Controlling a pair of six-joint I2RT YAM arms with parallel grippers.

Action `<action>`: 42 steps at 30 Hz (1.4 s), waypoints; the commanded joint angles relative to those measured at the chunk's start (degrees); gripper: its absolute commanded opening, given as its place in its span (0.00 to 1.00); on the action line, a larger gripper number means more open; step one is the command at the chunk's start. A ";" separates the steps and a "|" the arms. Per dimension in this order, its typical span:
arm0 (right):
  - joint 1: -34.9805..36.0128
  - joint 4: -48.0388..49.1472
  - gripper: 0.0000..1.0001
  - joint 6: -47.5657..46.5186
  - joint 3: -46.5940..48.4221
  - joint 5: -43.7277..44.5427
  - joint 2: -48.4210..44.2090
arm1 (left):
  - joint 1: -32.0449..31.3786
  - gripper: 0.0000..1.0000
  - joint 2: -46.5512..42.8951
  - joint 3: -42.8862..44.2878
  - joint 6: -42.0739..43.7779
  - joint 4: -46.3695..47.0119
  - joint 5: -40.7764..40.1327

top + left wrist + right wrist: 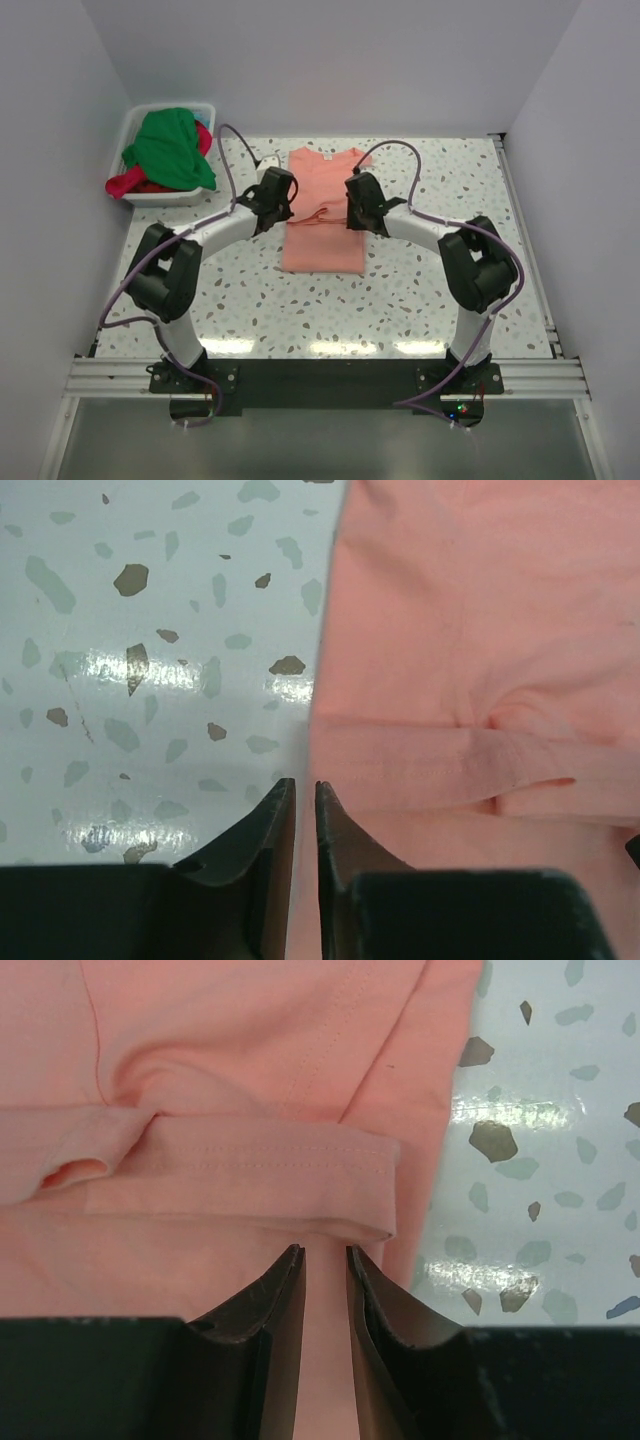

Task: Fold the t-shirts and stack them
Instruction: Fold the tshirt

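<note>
My left hand (305, 792) and right hand (325, 1257), each nearly together, flank the salmon-pink t-shirt (322, 215), seemingly poised for the next fold.

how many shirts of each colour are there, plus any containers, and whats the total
salmon-pink t-shirt: 1, on the table
green t-shirt: 1, in the tub
red-magenta t-shirt: 1, in the tub under the green one
white tub: 1
total: 4 things, 3 of them shirts
</note>
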 commanded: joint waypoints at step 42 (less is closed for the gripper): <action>0.40 -0.62 0.17 -2.66 20.51 6.18 12.05 | -0.49 0.00 13.24 16.79 1.63 2.53 -9.15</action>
